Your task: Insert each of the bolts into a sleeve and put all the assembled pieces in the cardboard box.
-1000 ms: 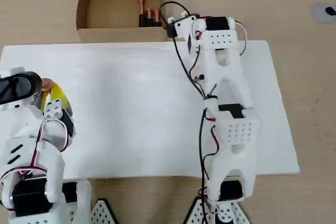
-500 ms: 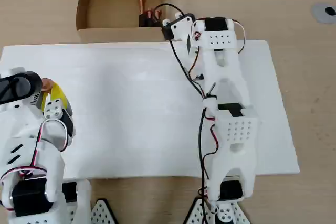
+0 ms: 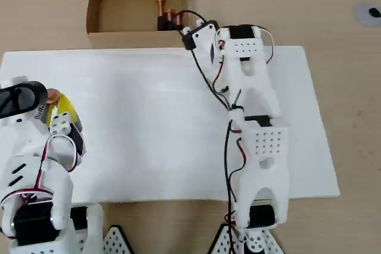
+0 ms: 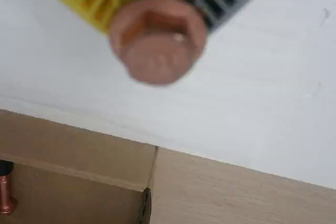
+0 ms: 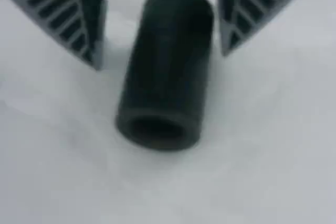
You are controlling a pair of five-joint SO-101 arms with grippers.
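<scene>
Fig.: bolt-sleeve assembly, pre-grasp. R gripper (image 5: 161,56) is wide open and holds nothing; its jaws straddle the black sleeve (image 5: 164,93), which lies on its side on the white mat (image 3: 137,123) w/ a gap either side. R arm (image 3: 256,105) extends to the mat's far edge, just beside the cardboard box (image 3: 93,10); finished pieces (image 3: 168,17) sit in the box's near right corner. L gripper (image 3: 59,111), near the mat's left edge, is clamped on a copper bolt (image 4: 157,40). Risks: the sleeve is round, so an off-centre close could roll it away; a skewed grip would misalign bore vs. bolt and jam insertion.
</scene>
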